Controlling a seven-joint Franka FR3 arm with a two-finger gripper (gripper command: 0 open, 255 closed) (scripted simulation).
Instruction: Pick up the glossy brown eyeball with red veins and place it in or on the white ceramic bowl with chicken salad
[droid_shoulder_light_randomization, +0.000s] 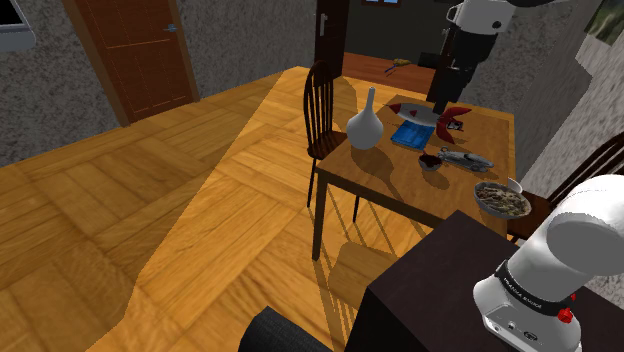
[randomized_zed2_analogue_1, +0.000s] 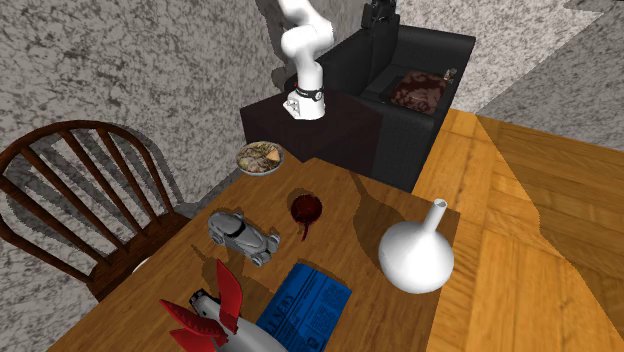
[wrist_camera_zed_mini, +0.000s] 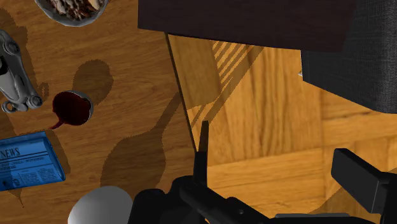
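The eyeball (wrist_camera_zed_mini: 73, 108) is a small dark red-brown ball lying on the wooden table (wrist_camera_zed_mini: 133, 83); it also shows as the eyeball (droid_shoulder_light_randomization: 432, 160) and the eyeball (randomized_zed2_analogue_1: 306, 208). The white bowl (randomized_zed2_analogue_1: 262, 157) of salad stands near the table's edge closest to the stand, seen too as the bowl (droid_shoulder_light_randomization: 502, 200) and the bowl (wrist_camera_zed_mini: 70, 9). My black gripper (droid_shoulder_light_randomization: 438, 104) hangs high above the table. In the wrist view the gripper (wrist_camera_zed_mini: 280, 167) is open and holds nothing, over the table's edge and the floor, well away from the eyeball.
A silver toy car (randomized_zed2_analogue_1: 242, 235) lies beside the eyeball. A blue newspaper (randomized_zed2_analogue_1: 305, 305), a white rocket with red fins (randomized_zed2_analogue_1: 215, 318) and a white vase (randomized_zed2_analogue_1: 417, 255) stand further along the table. Wooden chairs (droid_shoulder_light_randomization: 322, 105) flank the table, and a dark sofa (randomized_zed2_analogue_1: 415, 60) stands behind the stand.
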